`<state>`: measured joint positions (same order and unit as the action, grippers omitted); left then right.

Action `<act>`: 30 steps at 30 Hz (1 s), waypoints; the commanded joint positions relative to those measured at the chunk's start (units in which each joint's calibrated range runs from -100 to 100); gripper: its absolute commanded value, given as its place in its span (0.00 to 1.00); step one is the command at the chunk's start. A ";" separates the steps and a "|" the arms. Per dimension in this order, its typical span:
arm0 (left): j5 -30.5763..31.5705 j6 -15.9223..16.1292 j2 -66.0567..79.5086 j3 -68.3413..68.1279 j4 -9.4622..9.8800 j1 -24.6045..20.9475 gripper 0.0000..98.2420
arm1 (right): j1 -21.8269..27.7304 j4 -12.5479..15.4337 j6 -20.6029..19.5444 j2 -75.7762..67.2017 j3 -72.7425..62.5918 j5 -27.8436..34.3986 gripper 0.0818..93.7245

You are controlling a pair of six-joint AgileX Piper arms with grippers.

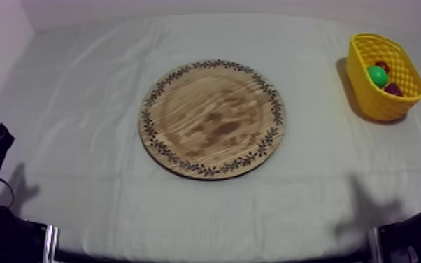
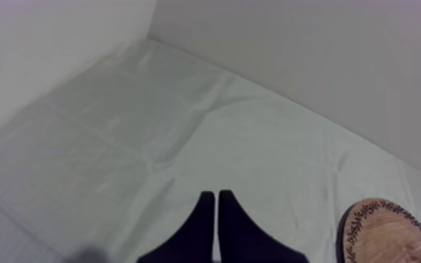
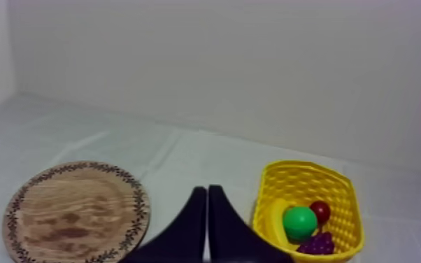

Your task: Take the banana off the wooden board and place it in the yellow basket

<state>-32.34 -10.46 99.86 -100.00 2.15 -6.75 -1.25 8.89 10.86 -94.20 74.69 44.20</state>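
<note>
As right wrist view shows, banana [image 3: 277,218] in basket [image 3: 304,183] (grapes [image 3: 316,244] too).

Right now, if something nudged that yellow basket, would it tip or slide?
Probably slide: the yellow basket sits on cloth and looks like light plastic lattice. It seems wider at the rim, so a high push might tip it. The bunch of grapes and other fruit inside likely steady it.

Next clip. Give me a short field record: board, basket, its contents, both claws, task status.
board: wooden board, bare
basket: yellow basket, at the table's right side
contents: banana, green fruit, small red fruit, grapes
left claw: shut, empty
right claw: shut, empty
task status: banana already in the basket
</note>
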 commanded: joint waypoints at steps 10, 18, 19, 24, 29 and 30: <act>0.00 0.03 -0.04 0.00 -0.03 -0.02 0.00 | 5.43 6.70 4.70 -1.48 12.67 -5.24 0.01; 0.00 0.00 -0.04 0.00 -0.03 -0.02 0.00 | 4.75 4.95 3.26 -1.55 21.00 -7.52 0.01; 0.00 -0.01 -0.04 0.00 -0.03 -0.02 0.00 | 4.13 3.85 2.28 -1.55 21.39 -7.20 0.01; 0.00 -0.01 -0.04 0.00 -0.03 -0.02 0.00 | -4.67 -4.71 -4.76 -1.54 23.89 -5.31 0.00; 0.00 -0.01 -0.04 0.00 -0.03 -0.02 0.00 | -11.07 -7.53 -3.04 -1.55 24.73 -5.04 0.00; 0.00 -0.01 -0.04 0.00 -0.03 -0.02 0.00 | -11.49 -7.66 -2.32 -1.55 24.84 -5.24 0.00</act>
<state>-32.34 -10.46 99.86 -100.00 2.15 -6.75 -9.34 1.62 6.23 -95.70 99.45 39.22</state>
